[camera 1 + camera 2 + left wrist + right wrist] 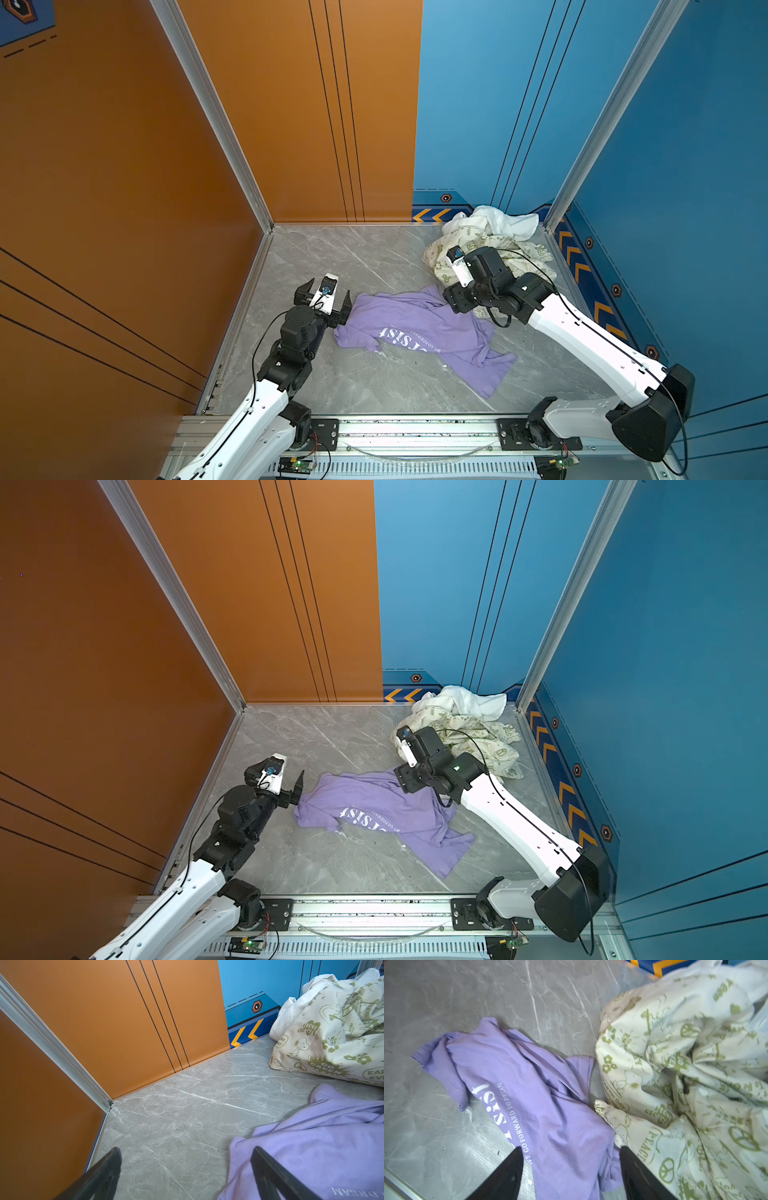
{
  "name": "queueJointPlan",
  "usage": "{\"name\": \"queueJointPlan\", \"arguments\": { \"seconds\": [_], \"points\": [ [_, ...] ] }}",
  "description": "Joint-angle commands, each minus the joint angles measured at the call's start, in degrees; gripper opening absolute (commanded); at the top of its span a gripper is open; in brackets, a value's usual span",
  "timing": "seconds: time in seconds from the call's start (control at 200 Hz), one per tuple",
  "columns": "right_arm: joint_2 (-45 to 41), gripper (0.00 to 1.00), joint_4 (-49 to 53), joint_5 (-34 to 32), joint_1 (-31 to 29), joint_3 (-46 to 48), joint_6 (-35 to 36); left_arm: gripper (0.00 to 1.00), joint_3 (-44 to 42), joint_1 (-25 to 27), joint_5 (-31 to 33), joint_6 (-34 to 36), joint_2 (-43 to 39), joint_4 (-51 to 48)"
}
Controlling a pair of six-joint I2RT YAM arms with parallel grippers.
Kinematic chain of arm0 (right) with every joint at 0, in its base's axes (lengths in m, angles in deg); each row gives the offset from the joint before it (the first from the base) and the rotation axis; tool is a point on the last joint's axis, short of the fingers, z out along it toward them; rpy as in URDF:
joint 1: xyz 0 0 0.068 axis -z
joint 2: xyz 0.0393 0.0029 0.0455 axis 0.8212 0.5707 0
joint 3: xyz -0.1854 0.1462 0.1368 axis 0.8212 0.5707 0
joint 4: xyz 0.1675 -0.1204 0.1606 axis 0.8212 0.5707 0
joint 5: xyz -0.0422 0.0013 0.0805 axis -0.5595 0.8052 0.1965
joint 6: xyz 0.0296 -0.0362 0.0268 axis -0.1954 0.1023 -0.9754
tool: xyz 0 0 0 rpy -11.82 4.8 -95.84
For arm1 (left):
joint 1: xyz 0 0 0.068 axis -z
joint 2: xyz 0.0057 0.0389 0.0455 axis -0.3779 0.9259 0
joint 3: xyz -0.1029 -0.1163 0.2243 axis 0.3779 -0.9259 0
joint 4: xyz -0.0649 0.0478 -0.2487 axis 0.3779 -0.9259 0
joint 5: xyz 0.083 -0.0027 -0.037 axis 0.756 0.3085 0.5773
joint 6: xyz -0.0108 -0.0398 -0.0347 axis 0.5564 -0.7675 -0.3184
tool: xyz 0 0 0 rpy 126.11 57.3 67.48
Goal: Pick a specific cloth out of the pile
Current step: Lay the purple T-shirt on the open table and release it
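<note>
The cloth, a lavender shirt with white "persist" lettering, lies crumpled on the grey marble floor, apart from the pile. The pile, a plain white garment on a cream one with green print, sits in the back right corner. My right gripper hangs open just above the cloth's end nearest the pile, gripping nothing. My left gripper stands wide open at the cloth's left edge, one finger over the fabric.
Orange walls close the left and back left. Blue walls close the back right and right. Aluminium posts stand in the corners. A metal rail carrying both arm bases runs along the front.
</note>
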Motion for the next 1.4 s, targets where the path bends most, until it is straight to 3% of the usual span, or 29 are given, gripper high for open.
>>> {"name": "queueJointPlan", "arguments": {
  "seconds": [0.0,0.24,0.746,1.171,1.391],
  "points": [
    [-1.8,0.73,2.1,3.3,3.3,4.1,-6.0,0.98,0.2,0.6,0.3,0.6,-0.4,-0.1],
    [-1.5,0.66,1.9,6.2,7.3,11.2,-10.4,0.98,0.3,0.6,0.2,0.6,-0.1,-0.1],
    [1.9,0.44,-5.1,7.2,7.9,20.6,-16.0,0.98,0.1,1.0,0.8,0.9,-0.3,-0.1],
    [0.9,0.0,-7.8,9.4,6.5,18.7,-18.1,0.98,0.1,1.3,1.1,1.1,-0.7,0.0],
    [-1.8,0.0,-10.3,9.1,1.3,12.6,-19.3,0.98,0.1,1.4,1.0,1.2,-0.9,-0.1]
  ]
}}
